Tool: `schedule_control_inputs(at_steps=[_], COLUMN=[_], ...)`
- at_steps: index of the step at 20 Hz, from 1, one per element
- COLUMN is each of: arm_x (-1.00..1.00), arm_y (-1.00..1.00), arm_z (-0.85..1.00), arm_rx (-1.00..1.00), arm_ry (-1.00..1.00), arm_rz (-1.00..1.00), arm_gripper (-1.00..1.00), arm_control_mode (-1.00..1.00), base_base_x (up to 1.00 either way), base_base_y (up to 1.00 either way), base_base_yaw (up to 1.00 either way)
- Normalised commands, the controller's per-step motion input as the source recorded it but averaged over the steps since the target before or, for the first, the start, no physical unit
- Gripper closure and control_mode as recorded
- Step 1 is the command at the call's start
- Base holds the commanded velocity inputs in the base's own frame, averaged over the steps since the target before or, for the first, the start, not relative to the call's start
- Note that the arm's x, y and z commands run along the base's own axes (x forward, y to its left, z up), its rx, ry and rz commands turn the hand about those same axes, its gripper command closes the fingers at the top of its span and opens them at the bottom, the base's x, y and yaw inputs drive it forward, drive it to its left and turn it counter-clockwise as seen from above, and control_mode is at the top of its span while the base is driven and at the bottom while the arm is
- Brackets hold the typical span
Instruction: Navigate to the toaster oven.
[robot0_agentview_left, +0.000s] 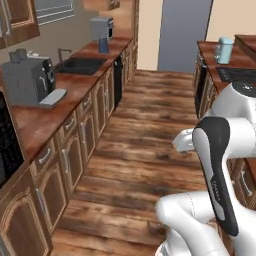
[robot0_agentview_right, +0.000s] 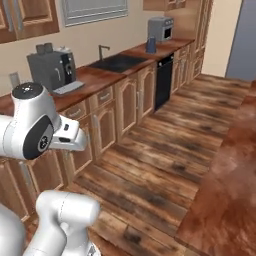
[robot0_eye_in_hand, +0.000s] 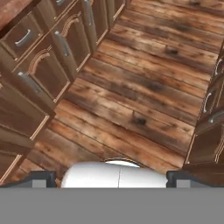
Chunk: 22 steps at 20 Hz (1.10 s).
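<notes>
The gripper (robot0_eye_in_hand: 113, 178) shows in the hand view as two small dark fingertips (robot0_eye_in_hand: 43, 178) at 7 and 5 o'clock, set wide apart. It is released, gripping nothing and touching nothing. Beyond it lies the plank floor (robot0_eye_in_hand: 144, 87), dark brown with worn, streaky grain.

In the hand view, carved brown wood cabinet doors (robot0_eye_in_hand: 43, 70) with arched panels and metal bar handles border the floor at 10 o'clock. More cabinet fronts (robot0_eye_in_hand: 210, 113) stand at 3 o'clock. Between the two rows a wide lane of bare floor runs toward 12 o'clock.

In the left base view the lane runs up to a grey door (robot0_agentview_left: 184, 35) at 12 o'clock. A reddish polished wood counter (robot0_agentview_left: 35, 122) lines it from 9 to 11 o'clock. On that counter stand a boxy grey coffee machine (robot0_agentview_left: 27, 80) and a dark sunken sink (robot0_agentview_left: 82, 66).

The toaster oven (robot0_agentview_left: 101, 27), a small grey box, sits at the counter's far end at 11 o'clock, well apart from the arm. A small blue appliance (robot0_agentview_left: 103, 45) stands just before it.
</notes>
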Motion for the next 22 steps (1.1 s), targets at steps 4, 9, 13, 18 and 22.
schedule_control_inputs(at_steps=[4,9,13,18,22], arm_x=[0.0,0.0,0.0,0.0,0.0], arm_y=[0.0,0.0,0.0,0.0,0.0], arm_z=[0.0,0.0,0.0,0.0,0.0], arm_rx=[0.0,0.0,0.0,0.0,0.0], arm_ry=[0.0,0.0,0.0,0.0,0.0], arm_rz=[0.0,0.0,0.0,0.0,0.0], arm_gripper=[-1.0,-1.0,-1.0,-1.0,-1.0], arm_control_mode=[1.0,1.0,1.0,1.0,1.0], base_base_x=[0.9,0.35,0.67,1.0,1.0], base_base_y=[0.78,0.92,0.68,0.19,0.0], base_base_yaw=[-0.53,-0.27,0.0,0.03,0.0])
